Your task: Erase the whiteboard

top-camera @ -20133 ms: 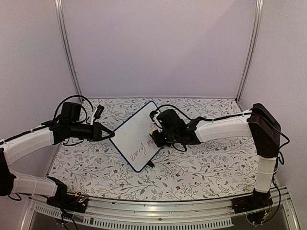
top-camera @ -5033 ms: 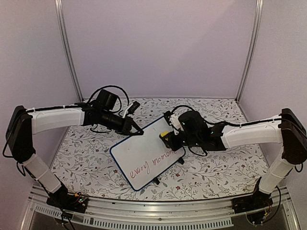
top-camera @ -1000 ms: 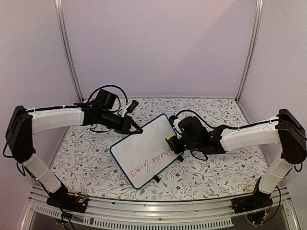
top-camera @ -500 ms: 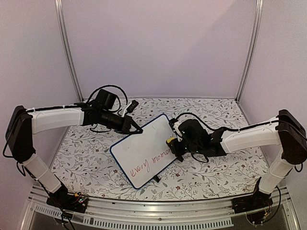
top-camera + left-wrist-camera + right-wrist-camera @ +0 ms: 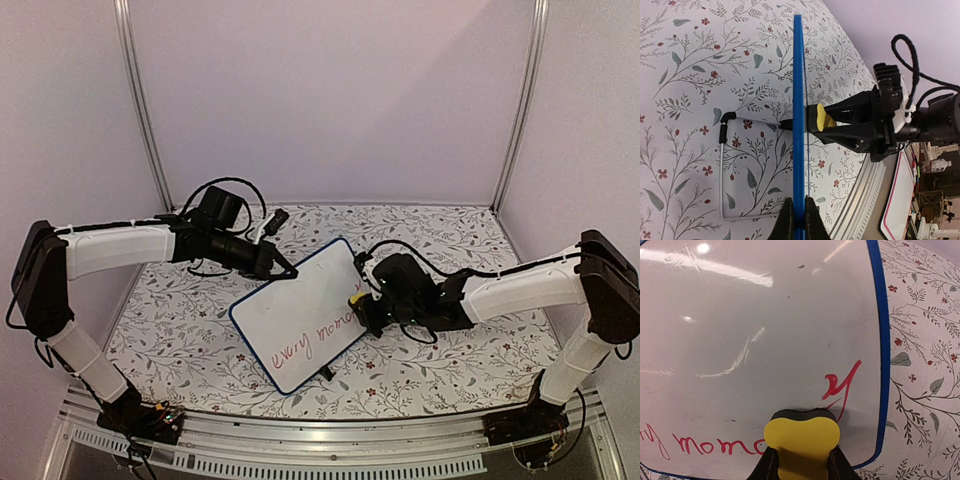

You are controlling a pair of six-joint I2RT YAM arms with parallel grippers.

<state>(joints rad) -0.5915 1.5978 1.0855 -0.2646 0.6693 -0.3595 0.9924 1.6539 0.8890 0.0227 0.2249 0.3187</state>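
The whiteboard [image 5: 300,315] has a blue frame and stands tilted on the floral table, with red handwriting along its near edge. My left gripper [image 5: 290,272] is shut on the middle of its far edge; in the left wrist view the jaws clamp the blue edge [image 5: 798,125]. My right gripper [image 5: 358,303] is shut on a yellow eraser [image 5: 356,297] and presses its dark pad on the board's right end. In the right wrist view the eraser [image 5: 801,440] covers part of the red writing [image 5: 840,385] near the blue frame [image 5: 881,340].
A thin wire stand [image 5: 725,170] props the board from behind. The floral tablecloth [image 5: 440,360] covers the table, with purple walls at the back and sides. The aluminium rail [image 5: 330,440] runs along the near edge.
My right gripper has slid the eraser a little down and toward the near side along the board's right end. The left arm and the board have shifted together.
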